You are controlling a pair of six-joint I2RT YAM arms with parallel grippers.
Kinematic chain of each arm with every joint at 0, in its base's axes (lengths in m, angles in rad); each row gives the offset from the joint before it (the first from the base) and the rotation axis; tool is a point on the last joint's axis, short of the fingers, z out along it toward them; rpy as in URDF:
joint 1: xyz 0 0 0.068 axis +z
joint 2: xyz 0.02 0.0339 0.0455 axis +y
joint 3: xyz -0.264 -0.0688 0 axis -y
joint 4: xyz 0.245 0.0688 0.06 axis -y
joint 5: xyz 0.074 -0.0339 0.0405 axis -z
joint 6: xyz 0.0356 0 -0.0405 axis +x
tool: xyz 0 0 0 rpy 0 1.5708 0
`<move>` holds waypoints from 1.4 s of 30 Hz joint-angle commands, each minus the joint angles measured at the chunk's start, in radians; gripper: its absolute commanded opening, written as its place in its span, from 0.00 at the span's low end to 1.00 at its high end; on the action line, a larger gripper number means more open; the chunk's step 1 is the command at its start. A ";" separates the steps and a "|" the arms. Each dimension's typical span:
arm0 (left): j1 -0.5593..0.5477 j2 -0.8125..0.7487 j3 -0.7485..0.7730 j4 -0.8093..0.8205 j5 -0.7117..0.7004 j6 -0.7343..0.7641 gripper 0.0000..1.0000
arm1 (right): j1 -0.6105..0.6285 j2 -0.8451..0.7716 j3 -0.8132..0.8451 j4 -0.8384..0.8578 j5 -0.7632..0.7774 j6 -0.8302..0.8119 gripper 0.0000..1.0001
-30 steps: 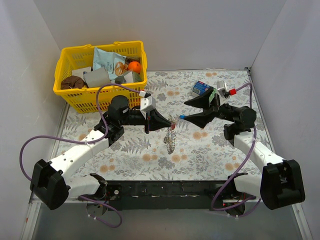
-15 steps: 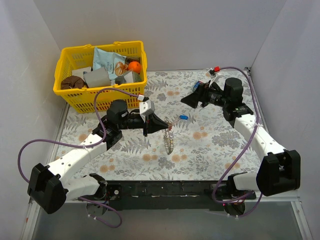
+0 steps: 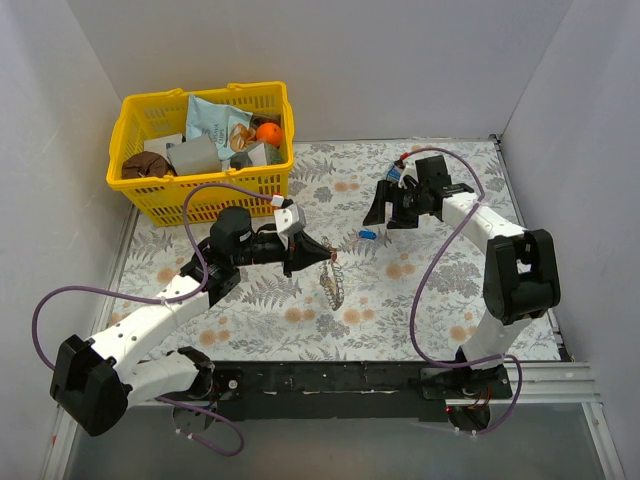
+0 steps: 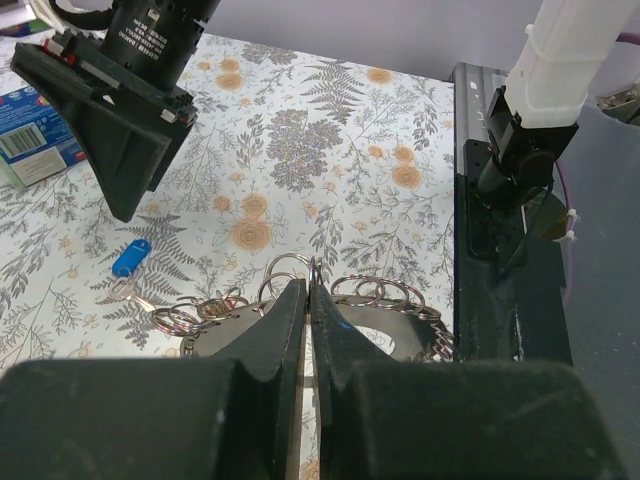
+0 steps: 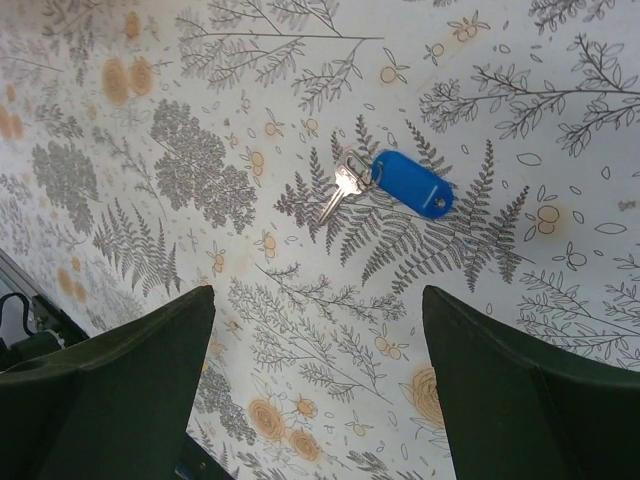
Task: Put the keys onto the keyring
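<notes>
Blue key [image 5: 410, 188] lies flat near the desk's [image 3: 450, 300] middle, right below the right gripper [image 5: 315, 300], which is spread wide. Left gripper [image 4: 308, 292] pinches the keyring [image 3: 332, 288] tight.

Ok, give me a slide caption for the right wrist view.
Open right pincer poised over a blue-tagged key lying on the floral tablecloth.

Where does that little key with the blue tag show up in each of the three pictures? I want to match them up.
Top external: the blue key lies on the flowered cloth near the middle, just below and left of the right pincer.
Left wrist: at the left edge, mid-height, below the dark right pincer.
Right wrist: upper centre-right, ahead of the open pincer.
Shared landmark: the right pincer, close to the key in every view.
</notes>
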 commanded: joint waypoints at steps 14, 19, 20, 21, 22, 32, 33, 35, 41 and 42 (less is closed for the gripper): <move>-0.002 0.011 0.018 0.014 0.003 0.041 0.00 | 0.039 0.194 0.233 -0.226 0.092 -0.003 0.71; -0.002 0.013 0.018 0.023 0.013 0.040 0.00 | 0.064 0.283 0.296 -0.260 0.116 0.005 0.65; -0.002 0.013 0.018 0.028 0.016 0.037 0.00 | 0.067 0.294 0.310 -0.264 0.125 0.005 0.65; -0.002 0.014 0.018 0.034 0.017 0.034 0.00 | 0.071 0.309 0.316 -0.269 0.133 0.002 0.65; -0.002 0.014 0.020 0.036 0.019 0.034 0.00 | 0.071 0.316 0.318 -0.266 0.144 0.001 0.65; -0.002 0.042 0.040 0.030 0.045 0.031 0.00 | 0.077 0.383 0.369 -0.251 0.136 0.023 0.54; -0.002 0.042 0.040 0.024 0.045 0.029 0.00 | 0.081 0.386 0.373 -0.246 0.133 0.026 0.52; -0.004 0.043 0.043 0.020 0.048 0.034 0.00 | 0.082 0.394 0.381 -0.245 0.125 0.029 0.49; -0.002 0.045 0.047 0.000 0.049 0.040 0.00 | 0.087 0.414 0.396 -0.261 0.118 0.028 0.44; -0.002 0.045 0.047 0.000 0.051 0.038 0.00 | 0.091 0.417 0.395 -0.258 0.116 0.028 0.42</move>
